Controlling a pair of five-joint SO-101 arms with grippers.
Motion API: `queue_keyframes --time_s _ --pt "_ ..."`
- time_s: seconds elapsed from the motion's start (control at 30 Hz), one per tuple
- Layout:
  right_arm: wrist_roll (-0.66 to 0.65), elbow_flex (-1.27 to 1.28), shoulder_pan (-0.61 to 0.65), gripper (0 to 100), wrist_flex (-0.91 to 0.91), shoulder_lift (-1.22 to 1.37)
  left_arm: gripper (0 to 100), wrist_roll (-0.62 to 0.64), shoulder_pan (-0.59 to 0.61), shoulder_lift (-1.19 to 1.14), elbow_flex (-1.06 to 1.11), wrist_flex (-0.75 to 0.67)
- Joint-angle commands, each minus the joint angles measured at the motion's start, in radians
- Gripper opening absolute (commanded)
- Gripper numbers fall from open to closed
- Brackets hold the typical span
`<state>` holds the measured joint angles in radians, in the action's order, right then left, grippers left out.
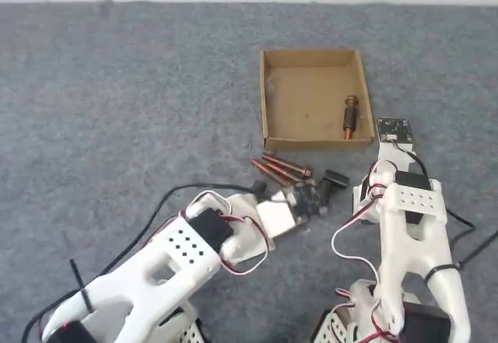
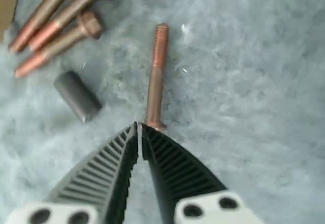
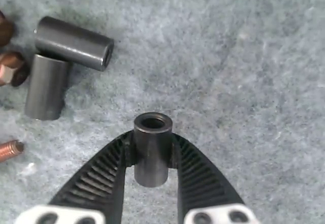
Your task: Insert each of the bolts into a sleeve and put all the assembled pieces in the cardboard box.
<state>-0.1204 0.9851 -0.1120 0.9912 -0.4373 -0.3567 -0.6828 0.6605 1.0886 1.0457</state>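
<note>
My left gripper [image 2: 138, 127] is shut empty near the head end of a copper bolt [image 2: 155, 76], which lies straight out past the fingertips on the grey carpet. Three more bolts [image 2: 56, 28] lie side by side beyond it, with a dark sleeve [image 2: 76, 96] next to them. My right gripper [image 3: 151, 141] is shut on an upright dark sleeve [image 3: 151, 155], open bore facing up. Two loose sleeves [image 3: 73, 43] [image 3: 45, 87] lie close by. From above, the left gripper [image 1: 307, 197] sits just below the bolts [image 1: 280, 169]. The cardboard box [image 1: 268, 102] holds one assembled piece [image 1: 350, 117].
The box stands at the back, right of centre, just beyond the bolts and a loose sleeve [image 1: 334, 178]. The right arm [image 1: 405, 203] rises beside the box's near right corner. Cables trail from the left arm [image 1: 179, 250] over the carpet at the lower left.
</note>
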Motion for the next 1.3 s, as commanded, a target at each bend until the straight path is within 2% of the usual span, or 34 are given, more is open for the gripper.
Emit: queue_keyframes --time_s 0.0,0.1,0.2,0.33,0.6,0.87,1.0,1.1,1.17,1.27 --pt "0.005 -0.006 -0.012 1.1 -0.012 -0.045 2 -0.097 -0.009 -0.034 0.002 -0.074" --pt "0.005 -0.006 -0.01 1.1 -0.012 -0.045 2 -0.097 -0.009 -0.078 0.005 -0.118" --pt "0.005 -0.005 -0.008 1.1 -0.012 -0.045 10 -0.1 -0.009 -0.147 0.002 -0.157" --pt "-0.011 -0.005 -0.01 1.0 -0.01 -0.045 19 -0.098 -0.009 -0.23 -0.056 -0.13" --pt "-0.021 -0.005 -0.01 0.9 -0.01 -0.045 18 -0.1 -0.008 -0.408 -0.166 -0.121" --pt "-0.064 0.011 -0.005 0.9 -0.021 -0.045 18 -0.098 0.032 -0.601 -0.325 -0.006" --pt "-0.064 0.012 -0.005 0.9 -0.025 -0.045 9 -0.104 0.04 -0.684 -0.39 0.057" --pt "-0.069 0.012 -0.005 0.9 -0.025 -0.045 0 -0.19 0.0 -0.712 -0.407 0.112" --pt "-0.071 0.012 -0.005 0.9 -0.025 -0.045 1 -0.273 -0.034 -0.707 -0.4 0.173" --pt "-0.071 0.012 -0.005 0.9 -0.025 -0.045 1 -0.333 -0.051 -0.684 -0.361 0.213"
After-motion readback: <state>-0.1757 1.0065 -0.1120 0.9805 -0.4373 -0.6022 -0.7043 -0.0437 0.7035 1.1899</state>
